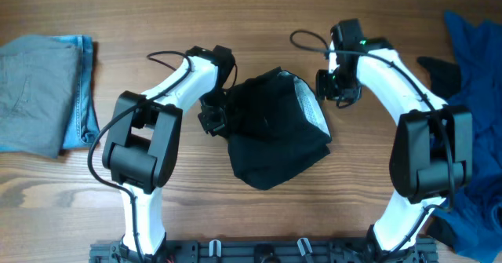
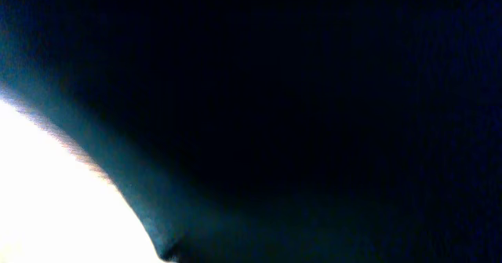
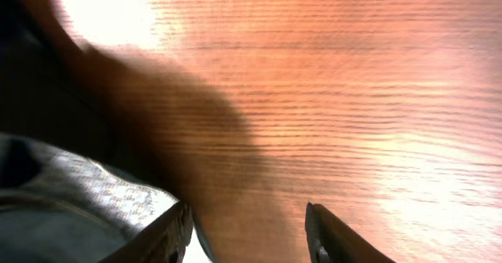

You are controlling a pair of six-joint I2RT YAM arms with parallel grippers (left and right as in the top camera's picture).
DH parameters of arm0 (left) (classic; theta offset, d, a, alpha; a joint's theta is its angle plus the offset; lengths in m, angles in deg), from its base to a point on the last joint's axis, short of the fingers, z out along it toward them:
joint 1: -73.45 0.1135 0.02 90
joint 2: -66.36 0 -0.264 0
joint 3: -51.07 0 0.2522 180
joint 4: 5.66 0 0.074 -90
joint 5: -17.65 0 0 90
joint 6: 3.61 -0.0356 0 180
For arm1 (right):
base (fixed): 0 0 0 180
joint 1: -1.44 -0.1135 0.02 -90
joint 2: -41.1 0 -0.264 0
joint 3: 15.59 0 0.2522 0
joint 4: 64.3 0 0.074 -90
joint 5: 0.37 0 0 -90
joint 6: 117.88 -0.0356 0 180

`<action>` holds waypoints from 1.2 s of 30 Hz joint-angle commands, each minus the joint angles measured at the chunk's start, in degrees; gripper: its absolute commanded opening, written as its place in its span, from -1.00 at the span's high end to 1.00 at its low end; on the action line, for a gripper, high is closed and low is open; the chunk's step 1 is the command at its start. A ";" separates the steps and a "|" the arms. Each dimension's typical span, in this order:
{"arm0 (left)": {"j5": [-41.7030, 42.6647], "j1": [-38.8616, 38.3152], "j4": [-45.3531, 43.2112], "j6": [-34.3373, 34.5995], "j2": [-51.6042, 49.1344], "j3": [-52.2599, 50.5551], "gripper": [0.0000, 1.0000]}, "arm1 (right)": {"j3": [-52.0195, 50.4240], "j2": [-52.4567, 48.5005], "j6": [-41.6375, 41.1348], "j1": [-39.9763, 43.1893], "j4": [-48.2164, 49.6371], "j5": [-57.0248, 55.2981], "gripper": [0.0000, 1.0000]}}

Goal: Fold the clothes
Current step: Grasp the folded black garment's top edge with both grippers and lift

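— Where's the big plain black fabric shirt [image 1: 271, 141]?
— Bunched mid-table, bare brown wooden table [image 1: 259, 27] above and below it. The folded grey garment [image 1: 31, 90] and the royal blue cloth heap [image 1: 478, 51] lie well apart at either end.
— Left gripper [image 1: 213, 115]?
— At the shirt's left edge. Dark cloth fills its camera, so I can't tell its grip.
— Right gripper [image 3: 247, 216]?
— Fingers parted, holding nothing, just beside the shirt's upper right edge.

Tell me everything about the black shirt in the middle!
The black shirt is soft, plain cloth, bunched into a rough lump on the wooden table, not neatly folded. A grey patterned patch shows at its upper right corner. The left gripper is at its left edge; whether it pinches the cloth is hidden. The right gripper sits open beside the patch.
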 commanded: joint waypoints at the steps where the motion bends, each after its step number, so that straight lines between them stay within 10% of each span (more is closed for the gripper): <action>1: 0.66 1.57 0.31 0.85 1.42 -0.39 0.67 | 5.84 2.89 -0.61 -0.22 -4.11 2.86 -0.06; 15: -16.15 2.80 -1.49 1.03 14.23 -0.33 0.28 | 5.64 14.51 -0.15 -0.17 -16.68 14.08 -0.11; 20: -24.65 2.80 -10.05 -0.90 15.85 -0.33 -0.29 | 0.61 14.51 -0.07 -0.81 -16.31 19.89 -0.11; 26: -23.26 2.80 -22.56 -10.51 13.09 -0.39 -0.57 | -10.05 14.51 -0.04 -5.66 -9.86 22.64 -0.11; 36: -22.03 2.80 -19.30 -11.26 6.51 -0.50 -0.73 | -23.67 14.51 -2.80 -12.46 4.13 22.49 -0.11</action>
